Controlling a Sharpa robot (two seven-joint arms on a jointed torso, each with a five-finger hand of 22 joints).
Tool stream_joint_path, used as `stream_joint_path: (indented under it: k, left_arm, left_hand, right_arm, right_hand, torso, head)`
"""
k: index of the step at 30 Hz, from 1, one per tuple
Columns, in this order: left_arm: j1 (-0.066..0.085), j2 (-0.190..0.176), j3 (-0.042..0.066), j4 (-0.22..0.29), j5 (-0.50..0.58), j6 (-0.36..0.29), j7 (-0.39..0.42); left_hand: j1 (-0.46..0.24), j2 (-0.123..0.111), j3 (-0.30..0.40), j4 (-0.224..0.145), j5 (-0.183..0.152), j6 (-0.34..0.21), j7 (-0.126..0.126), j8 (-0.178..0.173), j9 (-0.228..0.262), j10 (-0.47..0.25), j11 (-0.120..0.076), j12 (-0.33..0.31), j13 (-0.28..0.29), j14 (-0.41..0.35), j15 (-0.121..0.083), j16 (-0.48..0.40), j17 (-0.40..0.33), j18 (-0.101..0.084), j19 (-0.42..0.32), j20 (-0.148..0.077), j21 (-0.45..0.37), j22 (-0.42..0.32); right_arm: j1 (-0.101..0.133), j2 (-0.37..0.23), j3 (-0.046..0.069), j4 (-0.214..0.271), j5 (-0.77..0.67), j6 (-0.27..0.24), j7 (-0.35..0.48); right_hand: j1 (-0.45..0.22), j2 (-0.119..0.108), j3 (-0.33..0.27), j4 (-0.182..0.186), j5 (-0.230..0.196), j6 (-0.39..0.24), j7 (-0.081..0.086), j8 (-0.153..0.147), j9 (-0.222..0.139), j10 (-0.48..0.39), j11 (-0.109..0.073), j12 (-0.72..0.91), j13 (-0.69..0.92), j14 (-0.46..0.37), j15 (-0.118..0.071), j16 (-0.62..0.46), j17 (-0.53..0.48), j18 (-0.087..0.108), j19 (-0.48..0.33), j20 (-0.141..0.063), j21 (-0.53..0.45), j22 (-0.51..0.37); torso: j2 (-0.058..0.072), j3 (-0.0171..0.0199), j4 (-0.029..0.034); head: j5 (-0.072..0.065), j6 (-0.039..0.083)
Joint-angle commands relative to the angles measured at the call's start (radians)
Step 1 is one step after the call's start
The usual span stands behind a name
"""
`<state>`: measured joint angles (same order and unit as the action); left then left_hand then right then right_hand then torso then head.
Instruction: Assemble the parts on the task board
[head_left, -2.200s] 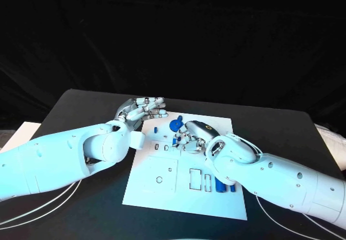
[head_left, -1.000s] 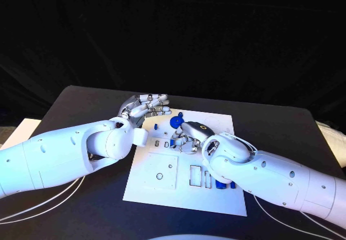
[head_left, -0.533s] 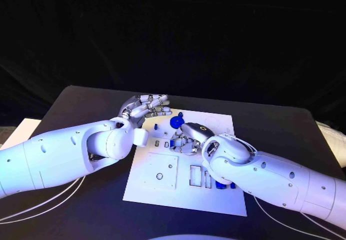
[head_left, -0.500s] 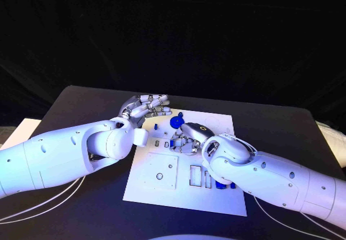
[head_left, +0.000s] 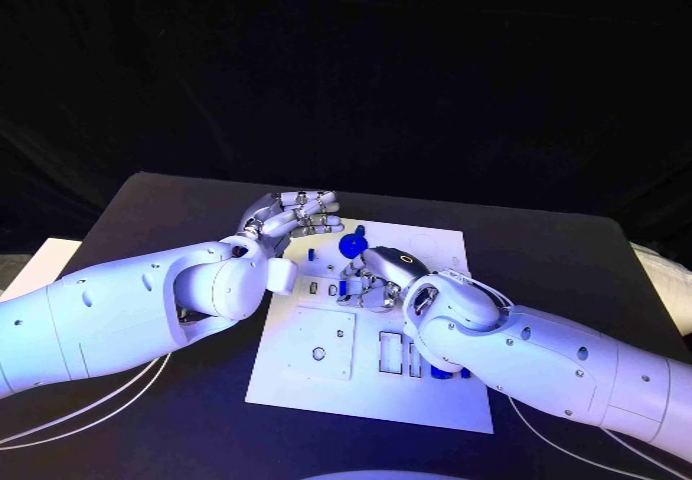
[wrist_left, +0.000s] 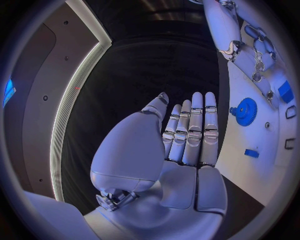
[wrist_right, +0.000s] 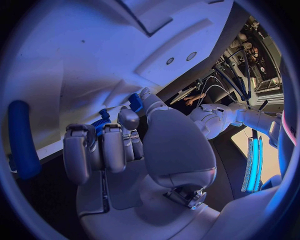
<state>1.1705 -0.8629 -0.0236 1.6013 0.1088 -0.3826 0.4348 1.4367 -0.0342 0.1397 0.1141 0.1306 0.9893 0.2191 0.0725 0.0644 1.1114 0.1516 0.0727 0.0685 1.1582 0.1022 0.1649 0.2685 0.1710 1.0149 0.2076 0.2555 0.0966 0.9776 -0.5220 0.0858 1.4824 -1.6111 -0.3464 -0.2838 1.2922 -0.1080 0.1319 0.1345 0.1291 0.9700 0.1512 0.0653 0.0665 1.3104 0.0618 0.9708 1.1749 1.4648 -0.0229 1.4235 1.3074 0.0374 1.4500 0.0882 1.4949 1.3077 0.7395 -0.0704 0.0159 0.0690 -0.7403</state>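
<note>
White task board, blue parts standing in it

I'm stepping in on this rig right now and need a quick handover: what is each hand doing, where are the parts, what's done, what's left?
Left hand: open, holds nothing, at the task board's far left corner.
Right hand: fingers curled down on the board's middle, a small blue part at its fingertips; whether it is held I cannot tell.
Blue gear: on the board's far part.
Blue cylinder: lying near the board's right edge.
Still left: assembling these parts.
</note>
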Motion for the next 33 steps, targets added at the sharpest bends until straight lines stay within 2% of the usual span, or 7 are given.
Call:
stream_joint_path:
  k: [1, 10, 17, 21, 26, 27, 33]
  left_arm:
    - [0.000, 0.003, 0.001, 0.000, 0.001, 0.021, -0.002]
    - [0.000, 0.003, 0.001, -0.010, -0.007, 0.018, -0.009]
    - [0.001, -0.010, 0.000, -0.033, -0.150, -0.020, -0.116]
    - [0.004, -0.025, 0.000, -0.043, -0.319, -0.037, -0.309]
    - [0.012, -0.032, 0.000, -0.045, -0.526, 0.026, -0.538]
    - [0.015, -0.033, 0.001, -0.043, -0.565, 0.052, -0.588]
    - [0.064, -0.021, 0.001, -0.041, -0.815, 0.260, -0.884]
  left_hand:
    - [-0.005, -0.009, 0.008, 0.000, -0.004, -0.005, -0.001, -0.006, -0.001, -0.004, 0.005, -0.005, -0.002, -0.006, 0.001, -0.005, 0.002, 0.010, -0.005, 0.003, -0.006, -0.001]
    - [-0.004, -0.004, 0.012, -0.001, -0.004, 0.002, -0.010, -0.001, 0.002, 0.002, 0.000, -0.002, 0.000, -0.005, -0.001, -0.006, 0.004, 0.012, -0.005, 0.003, -0.006, -0.002]
    - [-0.021, -0.009, 0.020, 0.005, -0.005, 0.041, -0.033, 0.009, 0.004, 0.046, -0.026, 0.001, 0.002, 0.108, -0.038, 0.048, 0.043, 0.015, 0.075, -0.031, 0.046, 0.021]
    - [-0.072, -0.015, 0.003, 0.043, -0.007, 0.103, -0.069, 0.032, 0.015, 0.142, -0.071, 0.033, 0.020, 0.335, -0.100, 0.217, 0.154, 0.014, 0.243, -0.090, 0.165, 0.080]
    - [-0.114, -0.049, -0.049, 0.078, -0.010, 0.165, -0.118, 0.073, 0.039, 0.281, -0.127, 0.146, 0.111, 0.380, -0.143, 0.966, 0.841, 0.005, 0.329, -0.142, 0.327, 0.192]
    - [-0.124, -0.049, -0.065, 0.087, -0.007, 0.180, -0.133, 0.092, 0.052, 0.297, -0.140, 0.192, 0.150, 0.386, -0.158, 1.107, 0.979, -0.015, 0.364, -0.149, 0.467, 0.349]
    - [-0.187, -0.016, -0.180, 0.170, -0.019, 0.134, -0.150, 0.189, 0.132, 0.172, -0.137, 0.503, 0.452, 0.388, -0.157, 1.330, 1.213, -0.065, 0.382, -0.170, 0.869, 0.811]
  right_arm:
    - [-0.004, -0.005, 0.000, 0.012, -0.009, -0.090, 0.011]
    - [-0.018, -0.067, 0.024, 0.112, 0.022, -0.265, 0.108]
    - [-0.009, -0.212, 0.074, 0.235, 0.231, -0.147, 0.216]
    - [0.001, -0.311, 0.086, 0.287, 0.326, -0.123, 0.278]
    - [0.005, -0.403, 0.092, 0.305, 0.425, -0.151, 0.317]
    - [0.005, -0.417, 0.093, 0.304, 0.441, -0.156, 0.321]
    - [0.007, -0.474, 0.095, 0.270, 0.520, -0.180, 0.339]
  right_hand:
    - [-0.013, -0.002, -0.012, 0.004, -0.006, -0.011, -0.001, -0.003, 0.001, -0.009, 0.000, -0.006, -0.005, 0.058, 0.009, -0.005, 0.039, 0.006, 0.000, 0.006, -0.007, 0.088]
    - [-0.005, -0.004, -0.033, 0.013, 0.001, -0.012, -0.002, 0.001, 0.004, -0.003, -0.001, 0.008, -0.003, 0.060, 0.010, -0.002, 0.044, 0.004, 0.007, 0.008, -0.004, 0.096]
    - [0.022, 0.012, -0.035, 0.010, 0.009, 0.003, -0.005, 0.008, 0.007, 0.001, -0.004, 0.019, -0.001, 0.062, 0.007, 0.002, 0.051, 0.002, 0.011, 0.007, 0.000, 0.103]
    - [0.056, 0.023, -0.030, -0.007, 0.047, 0.019, -0.009, 0.014, 0.010, 0.003, -0.008, 0.028, 0.001, 0.062, 0.004, 0.002, 0.051, 0.002, 0.012, 0.004, 0.000, 0.104]
    - [0.063, 0.027, -0.030, -0.010, 0.062, 0.025, -0.010, 0.016, 0.011, 0.012, -0.009, 0.044, 0.009, 0.062, 0.003, 0.001, 0.052, 0.001, 0.015, 0.003, 0.002, 0.108]
    - [0.065, 0.028, -0.030, -0.011, 0.064, 0.027, -0.010, 0.017, 0.011, 0.010, -0.010, 0.040, 0.005, 0.060, 0.002, -0.004, 0.043, 0.002, 0.011, 0.002, -0.001, 0.103]
    - [0.069, 0.031, -0.033, -0.011, 0.081, 0.032, -0.012, 0.016, 0.011, -0.033, -0.011, -0.047, -0.060, 0.038, 0.000, -0.067, -0.034, 0.018, -0.035, 0.000, -0.037, 0.037]
  torso:
    - [0.001, 0.0006, 0.0001]
    - [-0.002, 0.0021, -0.0029]
    - [-0.013, 0.0111, -0.0125]
    - [-0.020, 0.0157, -0.0240]
    - [-0.032, 0.0237, -0.0423]
    - [-0.033, 0.0247, -0.0449]
    - [-0.043, 0.0294, -0.0576]
  head:
    - [-0.002, 0.002]
    - [-0.003, 0.006]
    - [0.003, 0.011]
    - [0.006, 0.010]
    - [0.016, 0.010]
    - [0.016, 0.010]
    - [0.021, 0.007]
